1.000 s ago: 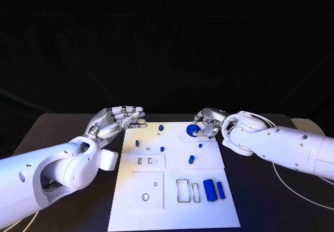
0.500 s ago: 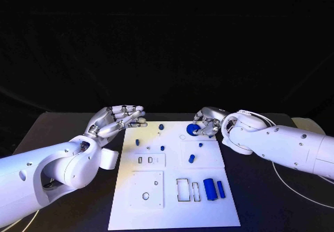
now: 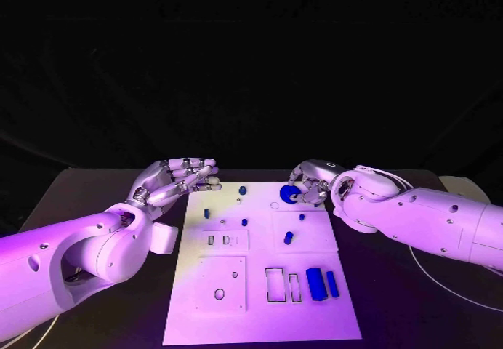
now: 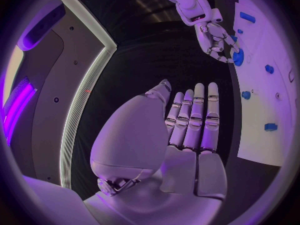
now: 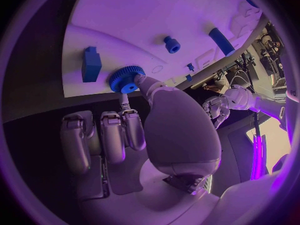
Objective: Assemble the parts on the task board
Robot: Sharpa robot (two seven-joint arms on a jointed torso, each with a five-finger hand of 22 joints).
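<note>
Right hand [image 3: 311, 187]: pinches the blue gear [image 3: 291, 193], carried a touch farther toward the far edge of the task board [image 3: 262, 291] than a second ago; gear hangs just beside the small round hole, not yet over it, so seating looks near but not done.

Left hand [image 3: 176, 181]: unmoved beside the board's far-left corner, fingers straight and together, holding nothing.

Blue parts counted: one gear; two long bars [image 3: 322, 283] near the slots; five small pegs mid-board.
</note>
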